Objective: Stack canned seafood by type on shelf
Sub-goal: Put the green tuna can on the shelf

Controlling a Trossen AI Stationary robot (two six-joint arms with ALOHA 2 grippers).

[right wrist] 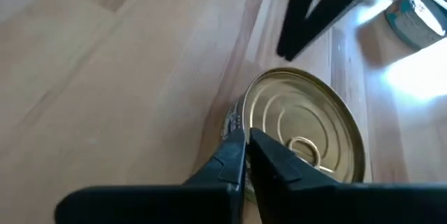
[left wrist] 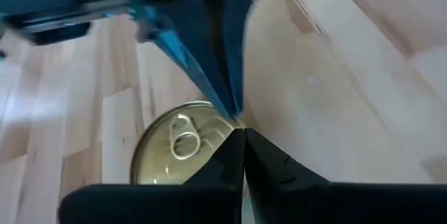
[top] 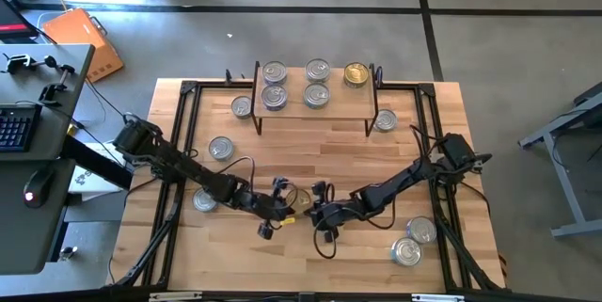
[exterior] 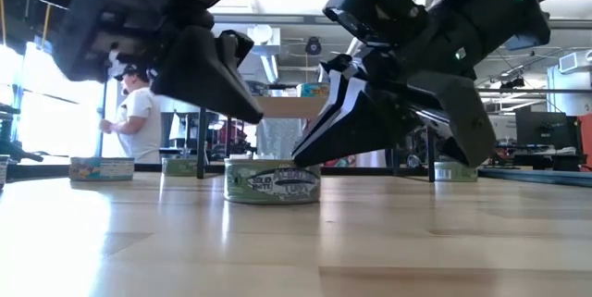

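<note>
A gold-lidded tin (exterior: 273, 184) with a greenish side label sits flat on the table near the middle of its front part. It shows in the left wrist view (left wrist: 178, 147) and the right wrist view (right wrist: 307, 123), but the grippers partly hide it in the high view. My left gripper (left wrist: 243, 139) is shut and hovers above the tin's left side (exterior: 259, 117). My right gripper (right wrist: 248, 140) is shut and slants down onto the tin from the right. The shelf (top: 315, 109) stands at the far edge with several silver tins and one gold tin (top: 356, 74) on it. My right gripper has its shut fingertips (exterior: 301, 156) at the tin's upper rim (right wrist: 241, 123), on the side facing the right arm. The fingers come slanting down from the table's right. The tin stays flat on the table. Whether the tips press on the rim or merely reach it, I cannot tell.
Loose silver tins lie left of the arms (top: 204, 198) (top: 220, 148), beside the shelf (top: 242, 106) (top: 384, 120) and at the near right (top: 406, 251). Black frame rails (top: 183, 142) run along the table's sides. A person in a white shirt (exterior: 139, 117) stands beyond the table.
</note>
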